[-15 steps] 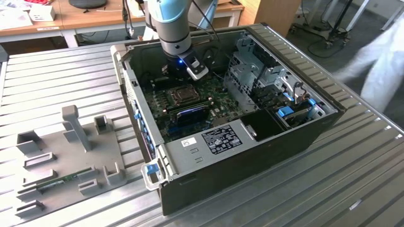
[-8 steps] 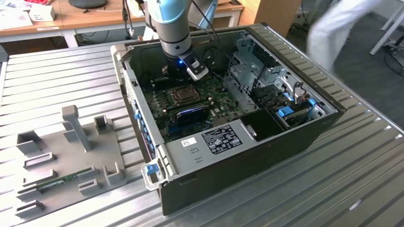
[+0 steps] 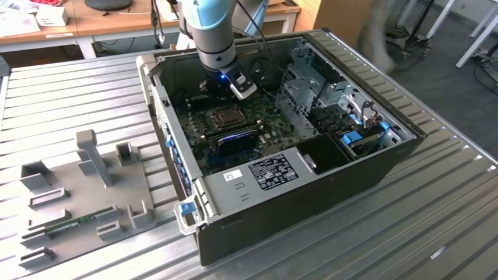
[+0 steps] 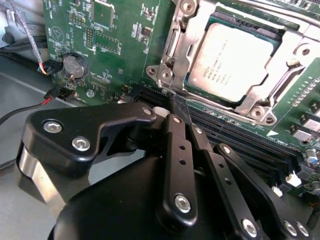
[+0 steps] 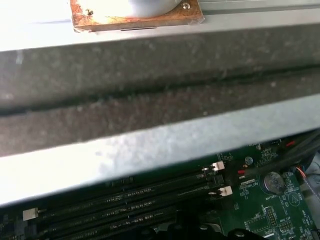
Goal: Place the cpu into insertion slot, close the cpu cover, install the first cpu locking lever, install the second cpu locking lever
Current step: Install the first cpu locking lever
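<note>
I see a ribbed grey metal table point(image 3: 70, 87) carrying an open computer case point(image 3: 404, 140), with wooden desks behind it. My gripper point(image 4: 181, 106) is down inside the case; in the second wrist view its black fingers point(image 4: 176, 150) are pressed together with nothing between them, their tips resting at the corner of the cpu cover point(image 4: 175, 50). The cover lies flat over the insertion slot point(image 4: 260, 107), and the cpu point(image 4: 230, 60) sits seated inside it, its silver top showing through the window.

My worry is the tips sliding off that corner: just beside them run the long black memory slots point(image 4: 240, 140), and a slip could scrape those or the green motherboard point(image 4: 120, 30). Pressing askew might also load the chip unevenly.

Beside the case, the grey fixture tray point(image 3: 86, 198) holds one green memory stick point(image 3: 74, 223) in a recess.
</note>
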Robot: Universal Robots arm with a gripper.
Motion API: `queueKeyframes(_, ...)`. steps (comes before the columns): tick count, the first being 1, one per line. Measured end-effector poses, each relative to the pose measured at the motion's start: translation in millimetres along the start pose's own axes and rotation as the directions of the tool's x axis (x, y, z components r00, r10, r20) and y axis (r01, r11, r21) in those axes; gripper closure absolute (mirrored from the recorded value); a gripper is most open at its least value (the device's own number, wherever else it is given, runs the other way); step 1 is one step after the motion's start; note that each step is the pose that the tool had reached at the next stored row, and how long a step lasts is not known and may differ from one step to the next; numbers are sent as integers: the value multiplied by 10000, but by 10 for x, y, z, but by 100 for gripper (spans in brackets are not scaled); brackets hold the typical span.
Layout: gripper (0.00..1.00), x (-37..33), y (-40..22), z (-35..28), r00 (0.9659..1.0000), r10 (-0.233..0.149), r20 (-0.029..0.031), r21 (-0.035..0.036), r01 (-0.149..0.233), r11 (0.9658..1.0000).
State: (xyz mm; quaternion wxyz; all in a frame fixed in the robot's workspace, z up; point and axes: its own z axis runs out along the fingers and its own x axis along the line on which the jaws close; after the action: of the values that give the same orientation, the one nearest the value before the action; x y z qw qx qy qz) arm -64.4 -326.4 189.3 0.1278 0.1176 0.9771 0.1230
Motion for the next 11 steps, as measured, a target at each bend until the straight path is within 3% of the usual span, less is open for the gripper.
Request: queueKeyframes(11, 90, -12, 2, -42, 10000, -2, -2, -2, 2, 10000)
